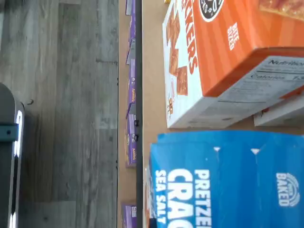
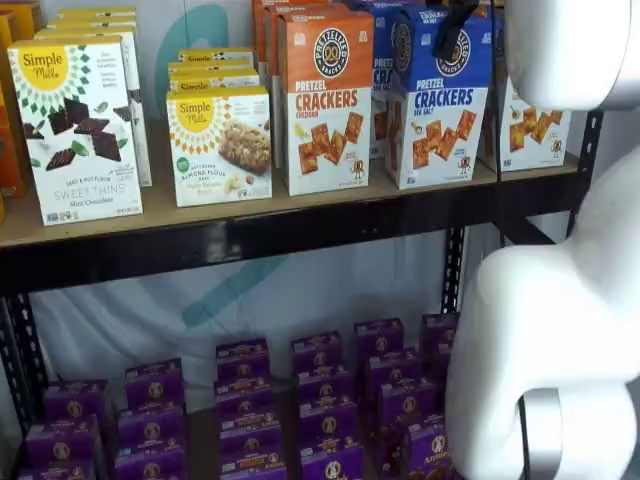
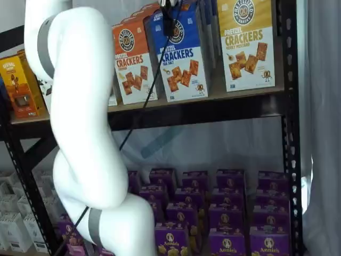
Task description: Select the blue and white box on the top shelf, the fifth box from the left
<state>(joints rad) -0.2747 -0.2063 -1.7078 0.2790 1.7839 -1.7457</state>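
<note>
The blue and white box (image 2: 440,120) stands upright on the top shelf (image 2: 200,240), between an orange-topped and a yellow-topped cracker box; it also shows in a shelf view (image 3: 181,58). In the wrist view its blue top and "PRETZEL" lettering (image 1: 228,185) fill the near corner, close to the camera. My gripper (image 2: 452,25) shows only as black fingers hanging at the box's top front, with a cable beside them in a shelf view (image 3: 168,18). No gap between the fingers shows, and whether they grip the box cannot be told.
The orange-topped cracker box (image 2: 325,100) stands just left of the blue one, the yellow-topped box (image 3: 246,42) to its right. Simple Mills boxes (image 2: 75,125) fill the shelf's left. Purple boxes (image 2: 320,400) sit on the lower level. My white arm (image 3: 80,106) crosses the front.
</note>
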